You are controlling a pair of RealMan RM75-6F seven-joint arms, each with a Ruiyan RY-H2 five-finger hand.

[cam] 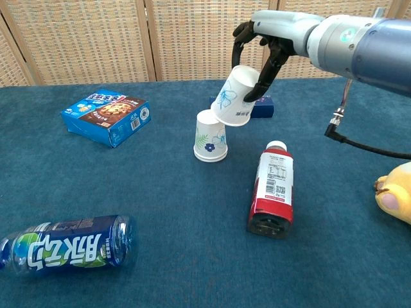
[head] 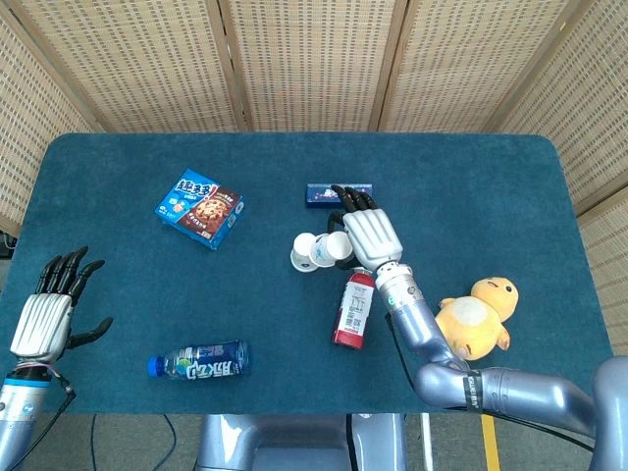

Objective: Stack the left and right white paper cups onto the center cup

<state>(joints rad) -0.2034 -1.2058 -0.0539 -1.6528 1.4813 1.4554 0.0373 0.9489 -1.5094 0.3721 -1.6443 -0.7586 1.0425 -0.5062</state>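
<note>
We see the table (head: pixel 491 177) whole from the head; the chest view cuts off its near corners. The right arm (cam: pixel 359 42) runs out of frame at three o'clock in the chest view. The duck (head: pixel 476 316) shows only as a yellow sliver at that view's right edge, and the blue bottle (cam: pixel 67 244) loses its cap end at the left edge. The box (head: pixel 200 208) lies at ten o'clock from the cups, the red bottle (cam: pixel 272 189) at five o'clock. A small blue pack (head: pixel 329 194) at twelve o'clock is mostly hidden behind the held cup in the chest view.

The left hand (head: pixel 47 309) appears only from the head, fingers spread, holding nothing, well apart from the cups.

The right hand (cam: pixel 260 48) grips a tilted cup (cam: pixel 234 96) from above, fingers curled round its base end. That cup hangs at one o'clock from the standing cup (cam: pixel 210 136), its rim just beside that cup's top; we cannot tell if they touch. From the head, the cups overlap and are hard to count.
</note>
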